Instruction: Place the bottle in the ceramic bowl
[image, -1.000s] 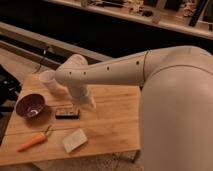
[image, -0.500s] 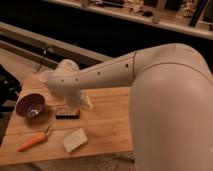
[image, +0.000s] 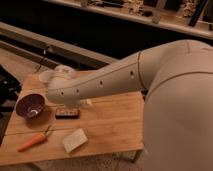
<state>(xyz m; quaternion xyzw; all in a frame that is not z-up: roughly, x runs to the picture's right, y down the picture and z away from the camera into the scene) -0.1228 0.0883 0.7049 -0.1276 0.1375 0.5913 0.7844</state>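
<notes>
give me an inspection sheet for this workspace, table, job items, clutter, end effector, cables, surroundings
surface: wooden table, items grouped toward its left
job's things: bottle upright at the rear left, not in the ceramic bowl, which sits near the left edge
clutter: carrot, pale wedge block, small dark bar
grippers: end effector at the arm's tip, close beside the bottle; contact not discernible
cables: a thin dark one hanging from the ledge behind the table's left end
surroundings: long ledges behind the table, cluttered shelf at top
</notes>
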